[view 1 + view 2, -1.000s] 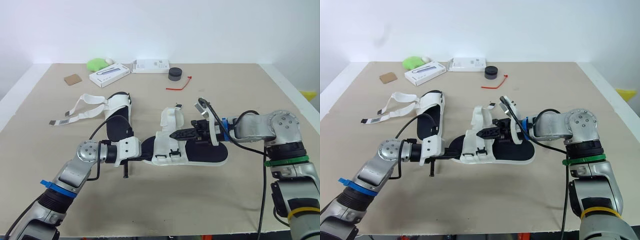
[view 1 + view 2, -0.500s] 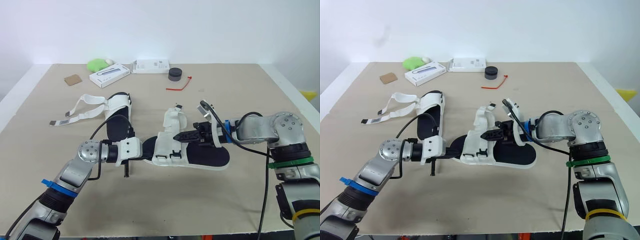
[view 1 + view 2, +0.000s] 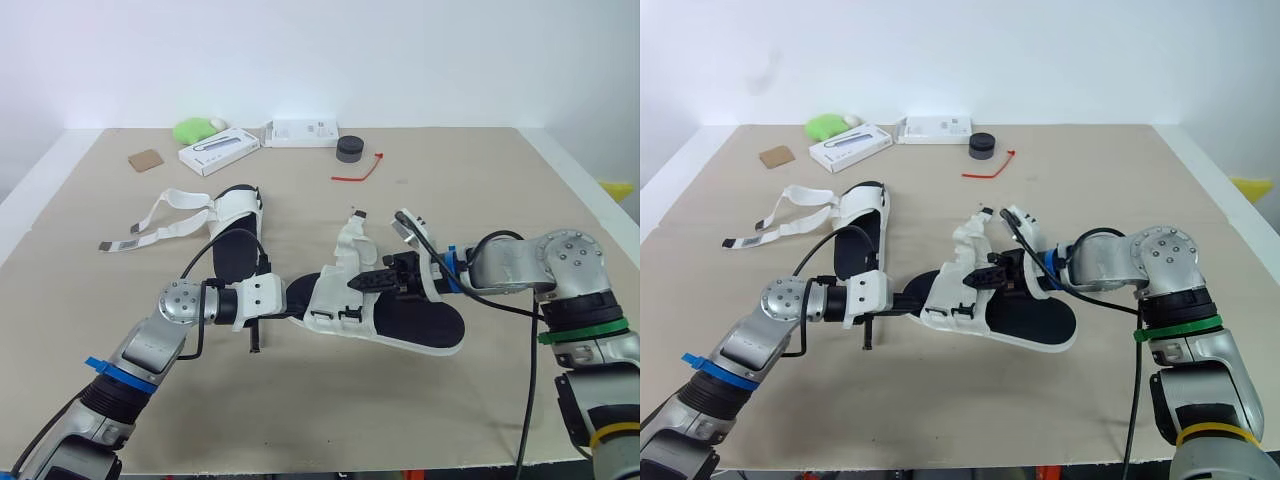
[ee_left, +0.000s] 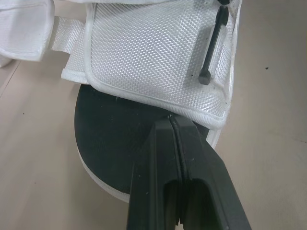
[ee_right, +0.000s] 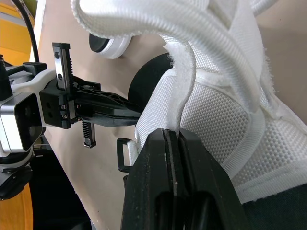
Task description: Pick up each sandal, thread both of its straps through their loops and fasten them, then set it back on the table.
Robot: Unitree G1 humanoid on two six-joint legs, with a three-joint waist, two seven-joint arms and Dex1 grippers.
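Observation:
A sandal (image 3: 400, 318) with a black sole and white straps is held between both arms near the table's middle. My left gripper (image 3: 298, 296) is shut on the sole's toe edge (image 4: 120, 139), its fingers (image 4: 158, 158) pressed together. My right gripper (image 3: 354, 285) is shut on a white strap (image 5: 184, 91) over the front upper; that strap's end (image 3: 353, 215) sticks up. The second sandal (image 3: 236, 236) lies at the back left, its loose straps (image 3: 150, 226) spread out to the left.
Along the far edge lie a green object (image 3: 195, 128), two white boxes (image 3: 218, 151) (image 3: 302, 131), a black round cap (image 3: 349, 148), a red tie (image 3: 360, 168) and a brown card (image 3: 146, 158). Something yellow (image 3: 622, 190) sits past the right table edge.
The sandal has swung, its heel end now nearer the front right. My right gripper has drawn toward me with the strap, and the strap's end stands about as high as before.

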